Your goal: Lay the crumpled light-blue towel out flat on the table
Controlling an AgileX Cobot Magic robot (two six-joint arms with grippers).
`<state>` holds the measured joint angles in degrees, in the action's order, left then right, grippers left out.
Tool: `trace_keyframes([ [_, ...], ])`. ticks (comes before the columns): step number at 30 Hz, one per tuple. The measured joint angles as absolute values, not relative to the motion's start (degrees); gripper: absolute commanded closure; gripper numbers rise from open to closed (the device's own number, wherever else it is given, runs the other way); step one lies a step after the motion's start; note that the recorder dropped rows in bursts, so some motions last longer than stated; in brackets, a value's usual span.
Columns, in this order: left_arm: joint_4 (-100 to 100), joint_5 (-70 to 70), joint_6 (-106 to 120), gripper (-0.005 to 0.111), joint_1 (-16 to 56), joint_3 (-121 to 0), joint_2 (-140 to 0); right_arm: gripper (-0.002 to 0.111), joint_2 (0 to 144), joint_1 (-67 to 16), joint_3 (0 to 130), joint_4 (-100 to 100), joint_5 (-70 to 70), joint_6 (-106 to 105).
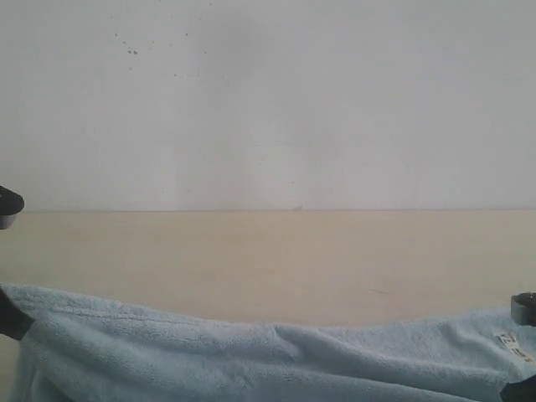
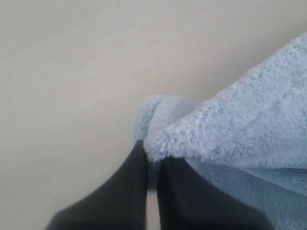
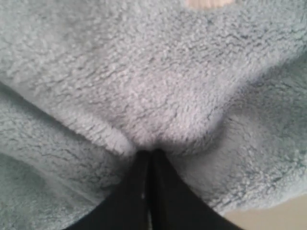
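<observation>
- Showing at the lower right of the exterior view, a white tag [image 1: 512, 345] sits on the towel [image 1: 268, 360]; its print is too small to read.
- Left gripper [image 2: 151, 160] pinches a towel corner, squeezed tight.
- Right gripper [image 3: 151, 155] pinches towel fluff likewise.
- The towel lies across the bottom of the table [image 1: 268, 260].

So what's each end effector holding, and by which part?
Both grip the towel: left end effector on a bunched corner, right end effector on a fold near the tag.
</observation>
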<state>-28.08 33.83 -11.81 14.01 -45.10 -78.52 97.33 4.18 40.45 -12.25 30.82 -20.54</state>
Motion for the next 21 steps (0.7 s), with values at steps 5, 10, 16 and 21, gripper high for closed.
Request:
trace_keyframes([
  [5, -27.99, 33.74, -11.81, 0.103, 14.01, -45.10, -78.52, 0.108, 89.14, 4.18, 36.33, -11.85, 34.79, -18.68],
  [10, -27.55, 33.14, -11.81, 0.103, 14.01, -45.10, -78.52, 0.108, 79.26, 4.18, 36.00, -13.35, 32.29, -17.68],
  [16, -26.91, 32.31, -11.81, 0.103, 14.01, -45.10, -78.52, 0.088, 80.80, 4.18, 42.77, -15.45, 27.75, -17.52],
  [21, -26.91, 32.28, -11.81, 0.103, 14.01, -45.10, -78.52, 0.067, 91.07, 4.18, 52.81, -15.45, 27.64, -17.27],
])
